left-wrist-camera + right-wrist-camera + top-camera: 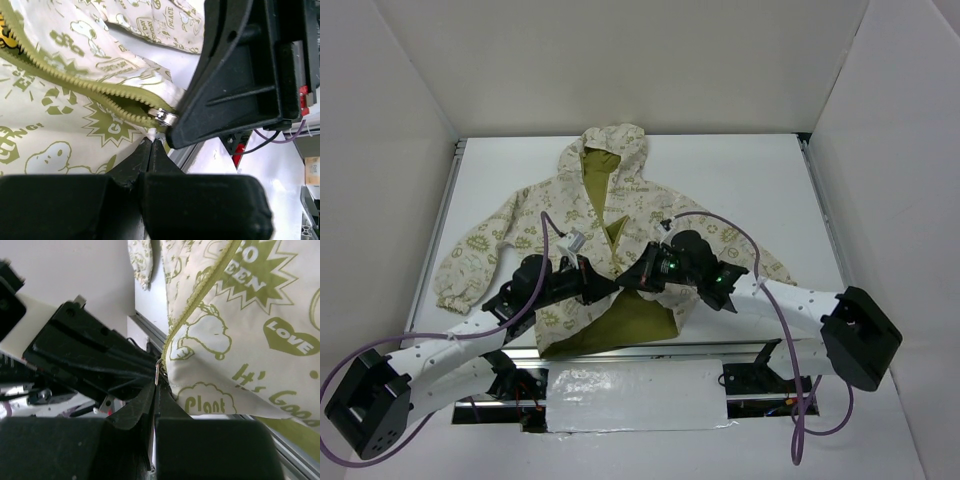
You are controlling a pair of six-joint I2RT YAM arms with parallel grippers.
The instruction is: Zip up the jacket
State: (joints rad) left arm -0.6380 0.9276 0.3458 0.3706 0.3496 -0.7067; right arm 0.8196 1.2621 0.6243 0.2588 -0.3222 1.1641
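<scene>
The cream jacket with olive doodle prints lies flat on the white table, hood at the far side, front partly open with olive lining showing. Both grippers meet at the bottom of its zipper near the front hem. My left gripper is shut on the hem fabric just below the silver zipper slider; in the left wrist view its fingertips pinch a white bit of cloth. My right gripper is shut on the thin silver pull tab. The olive zipper teeth are open above the slider.
The olive lining hangs over the table's front metal rail. A crinkled silver sheet lies below the rail between the arm bases. White walls enclose the table on three sides. Purple cables loop over both arms.
</scene>
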